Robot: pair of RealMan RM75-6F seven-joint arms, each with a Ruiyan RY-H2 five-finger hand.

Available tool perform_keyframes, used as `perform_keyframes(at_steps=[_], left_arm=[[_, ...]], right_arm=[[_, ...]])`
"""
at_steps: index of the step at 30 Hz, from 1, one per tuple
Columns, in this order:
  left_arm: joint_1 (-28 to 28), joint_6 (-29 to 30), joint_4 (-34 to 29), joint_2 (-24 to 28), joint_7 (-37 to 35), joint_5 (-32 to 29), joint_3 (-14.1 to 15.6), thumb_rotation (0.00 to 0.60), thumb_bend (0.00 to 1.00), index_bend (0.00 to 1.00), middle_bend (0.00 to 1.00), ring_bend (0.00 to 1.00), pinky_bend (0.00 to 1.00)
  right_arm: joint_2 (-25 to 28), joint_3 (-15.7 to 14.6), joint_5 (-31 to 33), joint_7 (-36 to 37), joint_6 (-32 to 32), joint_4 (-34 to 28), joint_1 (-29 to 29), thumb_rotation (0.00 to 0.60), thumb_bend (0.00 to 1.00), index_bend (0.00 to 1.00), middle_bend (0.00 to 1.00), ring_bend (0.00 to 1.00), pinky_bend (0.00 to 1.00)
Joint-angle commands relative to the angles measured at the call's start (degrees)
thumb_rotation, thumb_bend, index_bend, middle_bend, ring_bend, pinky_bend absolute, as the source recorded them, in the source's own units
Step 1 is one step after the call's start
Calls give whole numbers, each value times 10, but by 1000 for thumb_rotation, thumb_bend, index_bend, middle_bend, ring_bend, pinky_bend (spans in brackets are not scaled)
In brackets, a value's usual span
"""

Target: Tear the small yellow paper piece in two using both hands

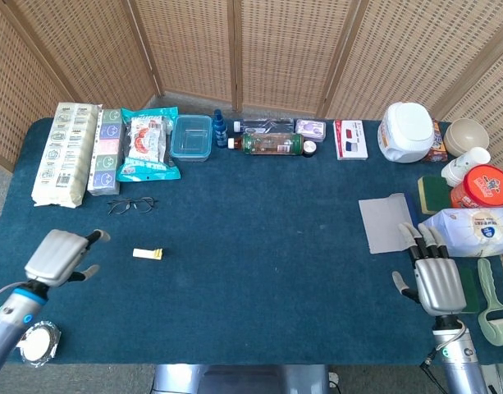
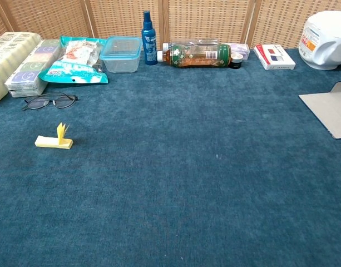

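The fingers [image 1: 93,238] of the left hand [image 1: 61,256] lay partly apart and held nothing, one of them pointing out toward the robot's right, the others loosely bent beneath the silver back of the hand. That hand hovered over the near left part of the desk [image 1: 259,246], a surface covered in dark blue cloth. Just off its fingertips, to the robot's right and level with them in the head view, lay the small yellow paper piece [image 1: 148,254], a short folded strip flat on the cloth with a little tab standing up from one end, as the chest view [image 2: 54,141] made plain. Its long axis ran left to right across the desk, roughly in line with the pointing finger.

The right hand [image 1: 434,277] sat near the desk's right edge, fingers straight and spread, empty, its tips beside a grey flat sheet [image 1: 384,222]. It was well apart from the paper, about half the width of the desk away. The left hand was clearly the nearer, so the next move would likely be its short reach to the right onto the strip's near end, with the right hand having to cross the desk to take the other end.

A pair of thin-framed spectacles [image 1: 131,204] lay just beyond the paper.
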Motion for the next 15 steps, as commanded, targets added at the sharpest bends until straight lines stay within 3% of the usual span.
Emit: perform_keyframes(at_steps=[1, 15], left_arm=[[-39, -50, 22, -22, 14, -24, -7, 600, 240, 357, 892, 972, 930], [-74, -90, 67, -82, 46, -79, 0, 600, 242, 383, 926, 989, 933]], right_arm=[[-1, 1, 0, -1, 0, -1, 0, 600, 343, 0, 135, 17, 31], [-2, 3, 3, -1, -2, -1, 0, 600, 343, 0, 136, 16, 31]])
